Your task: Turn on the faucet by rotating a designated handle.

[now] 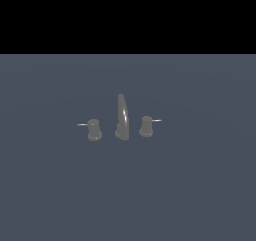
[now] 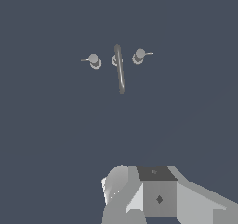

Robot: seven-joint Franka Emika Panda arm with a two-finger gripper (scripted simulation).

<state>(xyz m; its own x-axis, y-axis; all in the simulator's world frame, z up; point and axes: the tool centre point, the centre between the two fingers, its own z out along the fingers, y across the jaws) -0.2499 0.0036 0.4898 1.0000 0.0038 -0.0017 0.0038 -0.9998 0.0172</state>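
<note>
Exterior view: designated handle [image 1: 93, 129] just beside spout [image 1: 122, 116], on that view's left; rigid, fixed metal, likely best pushed at thin lever [image 1: 82, 124]; gripper's [image 2: 139, 197] opening indiscernible, nothing visibly held

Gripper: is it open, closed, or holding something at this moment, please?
Gripper: cannot be told; only part of its body shows in the wrist view, fingers not visible. It is apart from the faucet and holds nothing visible.

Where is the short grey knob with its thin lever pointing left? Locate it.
In the exterior view, the designated handle stands left of the tall curved spout.
</note>
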